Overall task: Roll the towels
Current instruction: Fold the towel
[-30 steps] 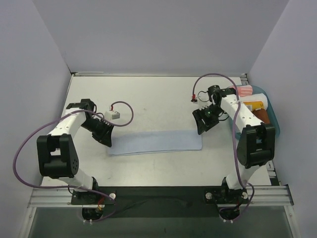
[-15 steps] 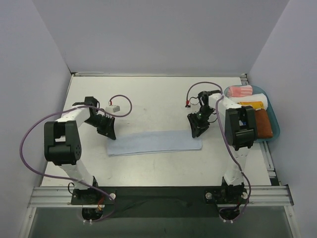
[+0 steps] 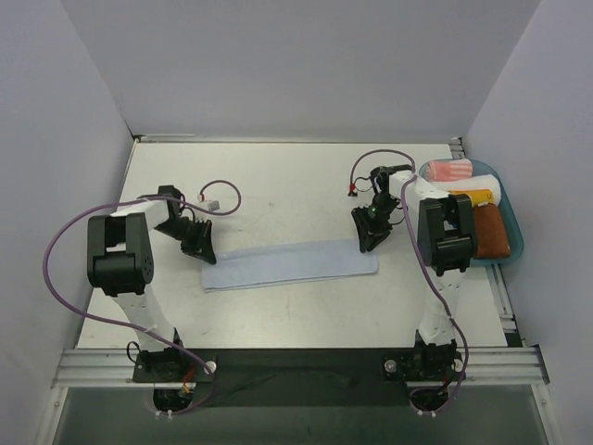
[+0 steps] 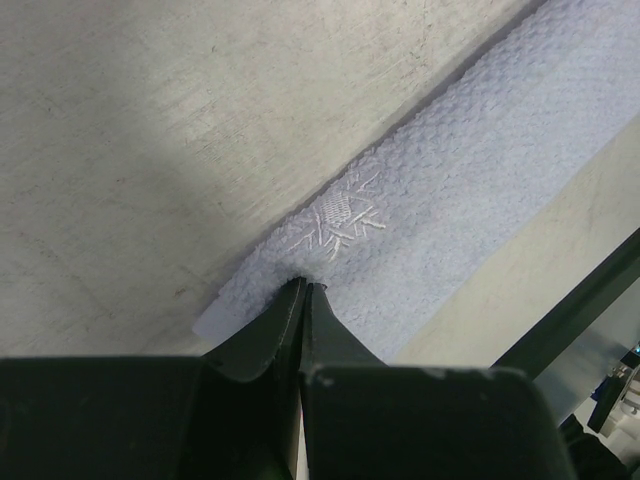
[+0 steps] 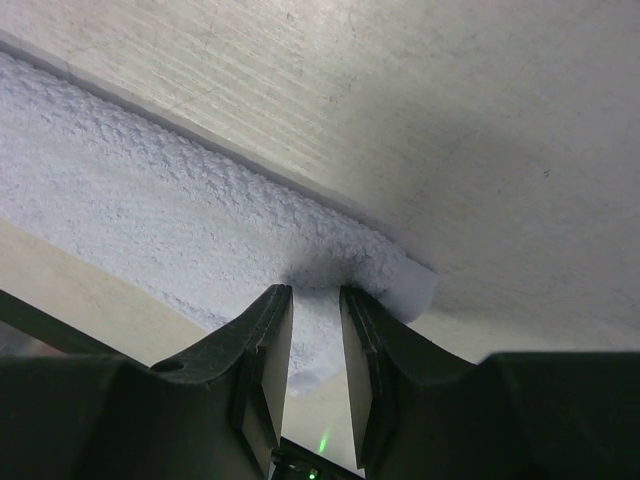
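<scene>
A pale light-blue towel point(image 3: 289, 263) lies folded into a long strip across the middle of the table. My left gripper point(image 3: 205, 251) is at its far left corner, and in the left wrist view the jaws point(image 4: 303, 285) are pressed together on the towel's edge point(image 4: 450, 190). At the far right corner is my right gripper point(image 3: 367, 245). Its jaws point(image 5: 315, 292) stand a narrow gap apart, with the thick folded edge point(image 5: 150, 190) bunched between the tips. The rust-brown towel point(image 3: 491, 232) lies in the tray on the right.
A teal tray point(image 3: 516, 243) at the right edge also holds a pink-and-white striped cloth point(image 3: 451, 171) and a yellow cloth point(image 3: 473, 197). Purple cables loop over the table behind each gripper point(image 3: 227, 197). Walls enclose the left, back and right sides.
Both grippers have narrowed onto the towel's far corners. Both arms have swung down so that their fingers are just above the table top, and the towel still lies on the table.
</scene>
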`<state>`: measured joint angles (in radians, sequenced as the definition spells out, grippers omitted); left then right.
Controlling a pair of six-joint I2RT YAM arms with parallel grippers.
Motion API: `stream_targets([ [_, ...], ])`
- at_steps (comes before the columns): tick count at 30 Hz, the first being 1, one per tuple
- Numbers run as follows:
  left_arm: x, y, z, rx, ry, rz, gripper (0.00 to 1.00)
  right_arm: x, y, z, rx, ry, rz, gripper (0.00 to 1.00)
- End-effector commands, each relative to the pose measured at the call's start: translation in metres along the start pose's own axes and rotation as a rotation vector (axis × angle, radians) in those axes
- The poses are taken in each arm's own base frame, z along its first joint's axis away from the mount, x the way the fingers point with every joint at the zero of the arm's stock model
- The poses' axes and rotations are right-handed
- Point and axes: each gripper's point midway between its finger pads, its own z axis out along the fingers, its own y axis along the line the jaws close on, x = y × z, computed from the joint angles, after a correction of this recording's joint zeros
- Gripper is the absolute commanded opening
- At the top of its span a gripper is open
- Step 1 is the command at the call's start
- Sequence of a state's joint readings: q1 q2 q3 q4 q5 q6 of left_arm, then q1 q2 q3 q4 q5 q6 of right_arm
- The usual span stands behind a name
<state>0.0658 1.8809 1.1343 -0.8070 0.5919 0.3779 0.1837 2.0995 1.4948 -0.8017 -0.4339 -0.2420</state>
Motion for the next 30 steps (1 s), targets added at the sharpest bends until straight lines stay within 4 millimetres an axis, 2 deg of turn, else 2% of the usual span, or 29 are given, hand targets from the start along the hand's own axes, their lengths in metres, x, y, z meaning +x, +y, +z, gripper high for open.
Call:
stream_targets([
  [1, -0.001, 0.043, 0.007, -0.156, 0.021, 0.046, 0.02, 0.001, -0.016, 0.000, 0.064, 0.032, 0.006, 0.28],
  [4, -0.005, 0.032, 0.001, -0.111, 0.012, 0.077, 0.04, -0.002, -0.014, -0.005, 0.061, 0.012, -0.001, 0.28],
  [5, -0.014, 0.015, -0.004, -0.040, -0.030, 0.097, 0.06, -0.007, -0.009, -0.012, 0.046, -0.015, -0.008, 0.28],
  [6, -0.013, 0.003, -0.009, 0.003, -0.032, 0.102, 0.08, -0.009, -0.005, -0.017, 0.037, -0.028, -0.009, 0.28],
  [8, -0.024, -0.022, -0.021, 0.080, -0.098, 0.143, 0.09, -0.015, 0.007, -0.030, 0.003, -0.074, -0.029, 0.27],
  [12, -0.036, -0.049, -0.039, 0.118, -0.161, 0.172, 0.09, -0.019, 0.022, -0.049, -0.017, -0.117, -0.043, 0.27],
  [14, -0.038, -0.053, -0.043, 0.117, -0.173, 0.169, 0.10, -0.017, 0.024, -0.055, -0.018, -0.127, -0.037, 0.29],
  [15, -0.039, -0.053, -0.044, 0.113, -0.173, 0.165, 0.12, -0.014, 0.022, -0.056, -0.021, -0.123, -0.023, 0.37],
  [17, -0.036, -0.056, -0.047, 0.112, -0.168, 0.159, 0.16, -0.008, 0.022, -0.060, -0.024, -0.122, 0.009, 0.40],
  [21, -0.027, -0.059, -0.050, 0.098, -0.164, 0.178, 0.23, 0.014, 0.014, -0.057, -0.013, -0.094, 0.072, 0.51],
  [25, -0.018, -0.062, -0.049, 0.089, -0.157, 0.190, 0.32, 0.031, 0.004, -0.042, 0.015, -0.038, 0.122, 0.49],
  [30, -0.014, -0.063, -0.048, 0.089, -0.150, 0.193, 0.36, 0.030, 0.001, -0.026, -0.004, -0.016, 0.166, 0.46],
])
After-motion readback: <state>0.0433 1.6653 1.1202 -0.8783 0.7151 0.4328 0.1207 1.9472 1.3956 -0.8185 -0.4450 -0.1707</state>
